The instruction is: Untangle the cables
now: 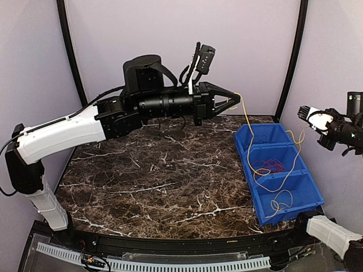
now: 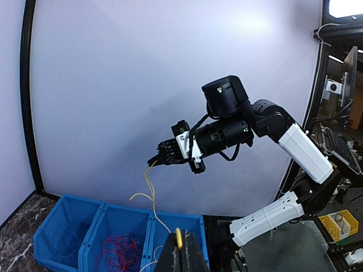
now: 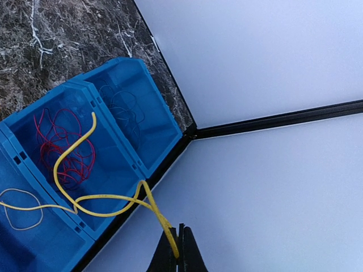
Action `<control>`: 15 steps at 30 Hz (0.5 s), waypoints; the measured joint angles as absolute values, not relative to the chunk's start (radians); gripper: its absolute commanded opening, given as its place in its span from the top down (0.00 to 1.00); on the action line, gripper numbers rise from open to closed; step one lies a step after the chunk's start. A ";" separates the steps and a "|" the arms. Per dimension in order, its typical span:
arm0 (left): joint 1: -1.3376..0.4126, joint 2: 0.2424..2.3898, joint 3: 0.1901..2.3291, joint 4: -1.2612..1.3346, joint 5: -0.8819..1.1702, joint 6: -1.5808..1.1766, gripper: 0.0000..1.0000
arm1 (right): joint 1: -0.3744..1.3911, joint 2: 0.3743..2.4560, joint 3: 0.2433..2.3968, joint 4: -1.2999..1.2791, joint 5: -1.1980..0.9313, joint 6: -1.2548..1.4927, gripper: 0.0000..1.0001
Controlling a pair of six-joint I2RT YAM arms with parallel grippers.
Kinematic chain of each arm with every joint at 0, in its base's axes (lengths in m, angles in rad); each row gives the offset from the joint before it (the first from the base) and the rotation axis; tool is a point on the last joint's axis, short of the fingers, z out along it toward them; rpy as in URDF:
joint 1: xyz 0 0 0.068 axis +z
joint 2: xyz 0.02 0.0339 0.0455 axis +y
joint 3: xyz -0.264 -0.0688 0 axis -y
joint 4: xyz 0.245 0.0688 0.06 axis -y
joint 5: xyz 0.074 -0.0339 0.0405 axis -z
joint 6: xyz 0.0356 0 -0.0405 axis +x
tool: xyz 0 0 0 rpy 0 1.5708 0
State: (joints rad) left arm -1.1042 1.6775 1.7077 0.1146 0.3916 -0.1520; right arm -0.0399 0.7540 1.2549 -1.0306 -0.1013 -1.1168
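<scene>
Both jaws are shut on the yellow cable point(image 1: 248, 130): the left gripper point(image 1: 233, 101) holds it high over the table, the right gripper point(image 1: 306, 115) beside the bin point(image 1: 289, 214). The slack droops into the bin over the red cable point(image 1: 266, 167). Pulling further could snag and drag the red out, or the thin wire could slip free.

Soft, even light is filling the booth, and the walls point(image 1: 181, 51) are glowing pale lilac. In the left wrist view a lamp point(image 2: 346, 7) is blowing out to white, and a hazy bright patch is spreading on the wall. The table point(image 1: 159, 170) is carrying only a faint shadow under the left arm point(image 1: 62, 133). The posts point(image 1: 70, 51) are bowing at the frame edges. The cable point(image 3: 161, 221) is showing crisp, while the fingers point(image 3: 190, 258) are looking dark and soft.
</scene>
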 measured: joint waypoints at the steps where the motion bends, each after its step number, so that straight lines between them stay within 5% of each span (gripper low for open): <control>1: -1.108 1.690 1.725 0.135 0.406 -0.164 1.00 | -0.040 0.754 1.269 -1.032 -0.091 -1.127 1.00; 15: -1.174 1.998 1.677 0.560 0.464 -0.492 1.00 | -0.040 0.621 1.139 -1.087 0.023 -1.343 1.00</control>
State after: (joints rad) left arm -1.1740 1.9984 1.6772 0.5602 0.4644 -0.4919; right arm -0.0399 0.6209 1.1389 -1.0874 0.0227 -1.3426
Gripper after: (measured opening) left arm 0.020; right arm 0.013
